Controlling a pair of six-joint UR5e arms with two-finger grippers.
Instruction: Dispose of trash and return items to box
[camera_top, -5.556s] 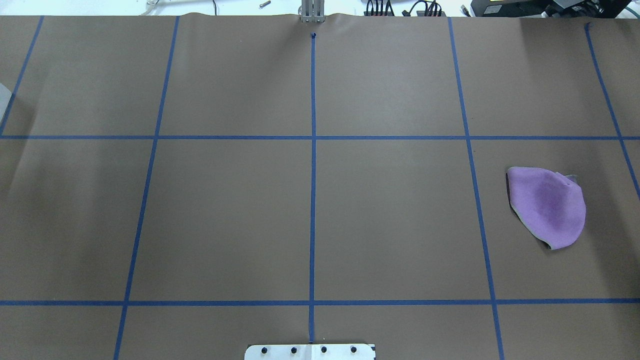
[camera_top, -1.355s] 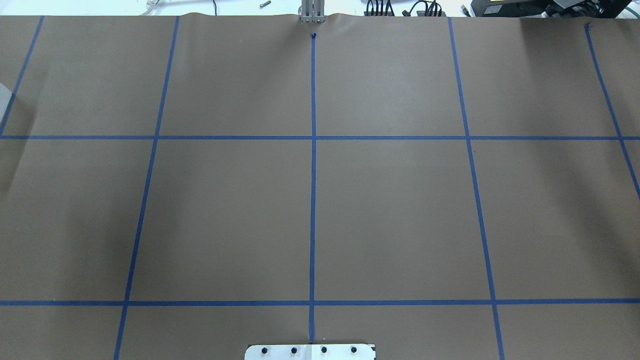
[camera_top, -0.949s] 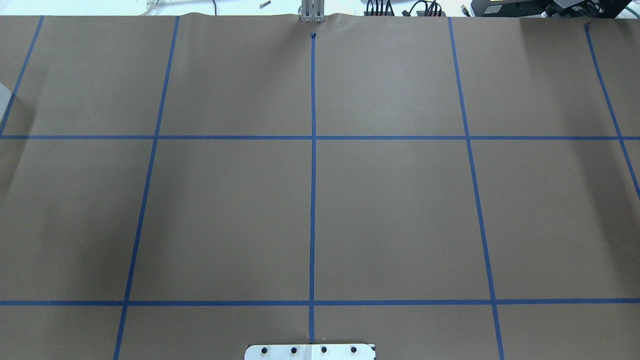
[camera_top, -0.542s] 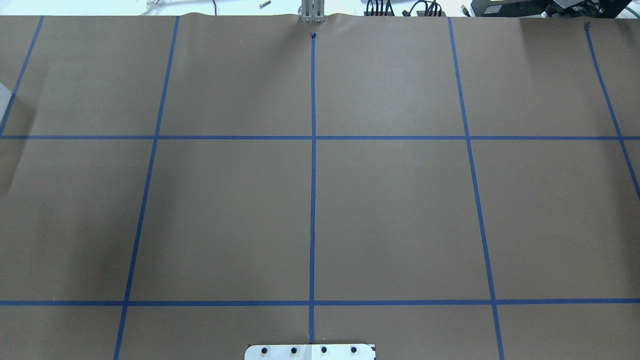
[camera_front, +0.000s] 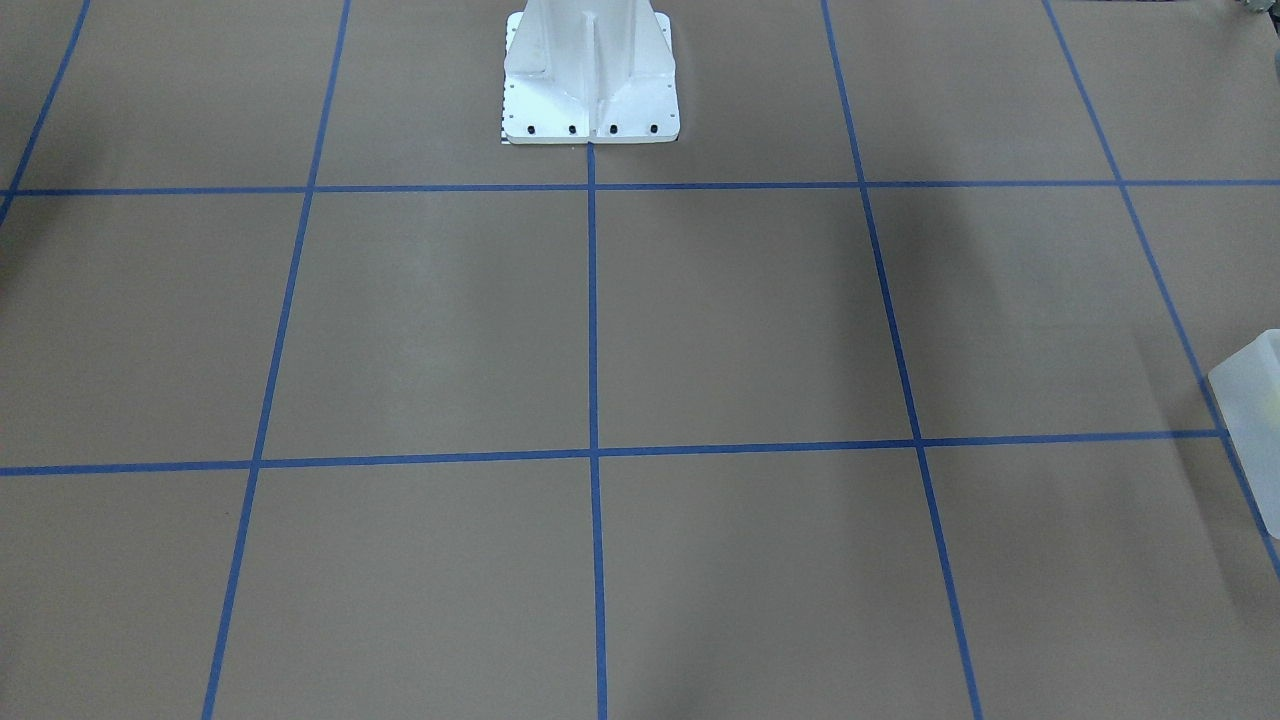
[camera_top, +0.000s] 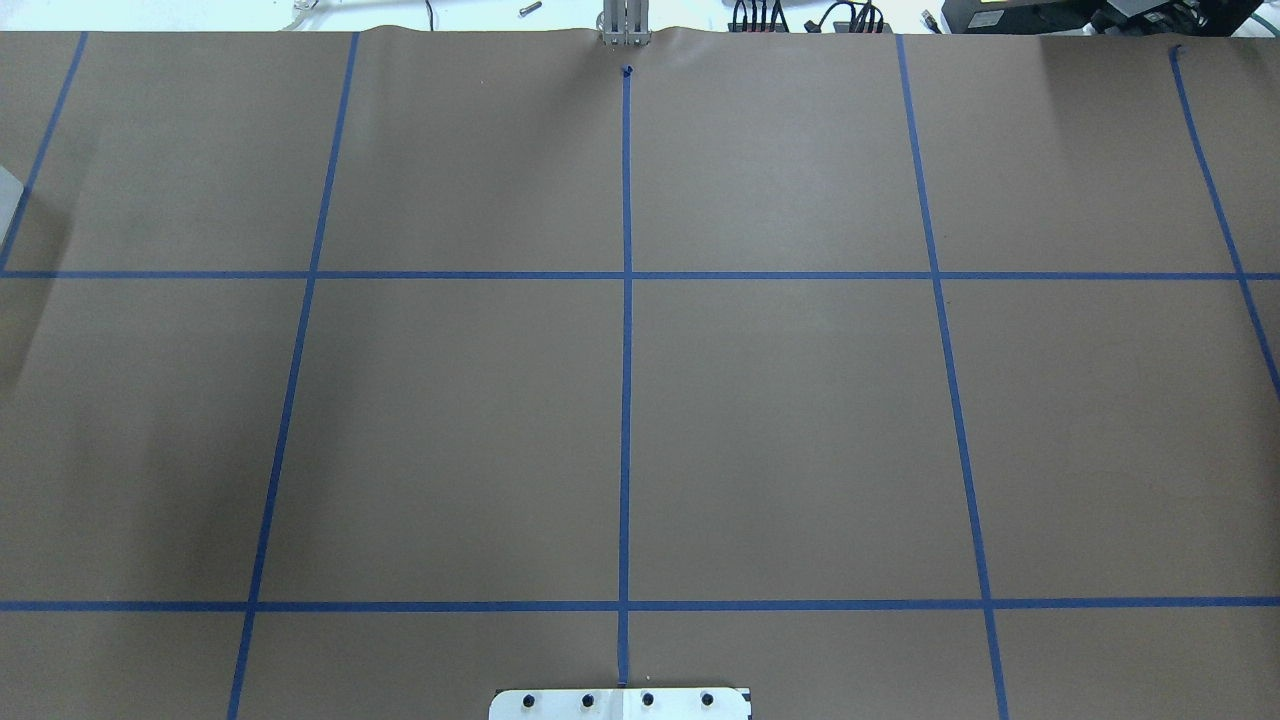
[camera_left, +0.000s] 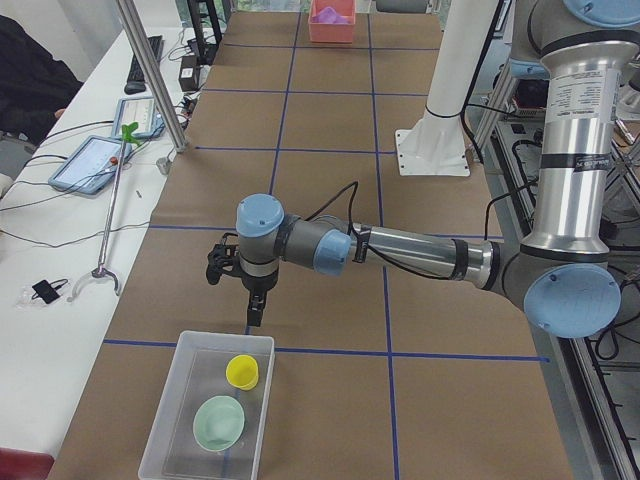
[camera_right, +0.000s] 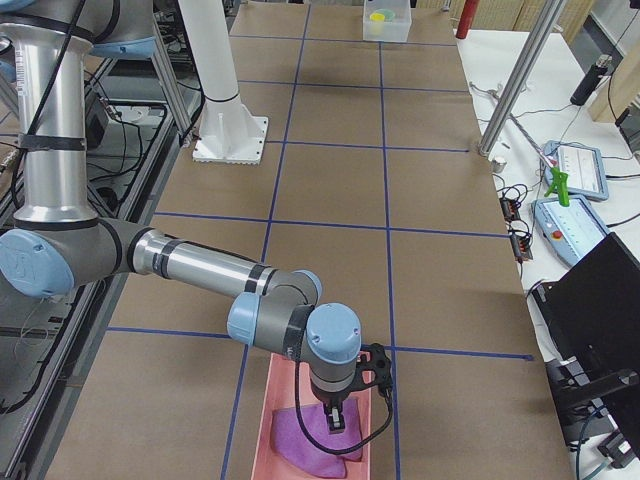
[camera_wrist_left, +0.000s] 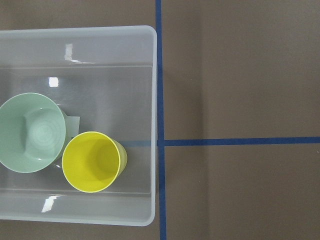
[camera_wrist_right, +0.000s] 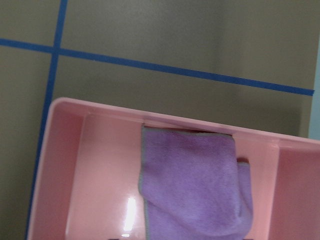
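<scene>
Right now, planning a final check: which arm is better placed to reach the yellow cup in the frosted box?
Left. The left gripper hangs beside the box rim, near the yellow cup. The right gripper is over the pink tray at the table's far end.

No text, label, brand, number or sign can be read on anything in view.
</scene>
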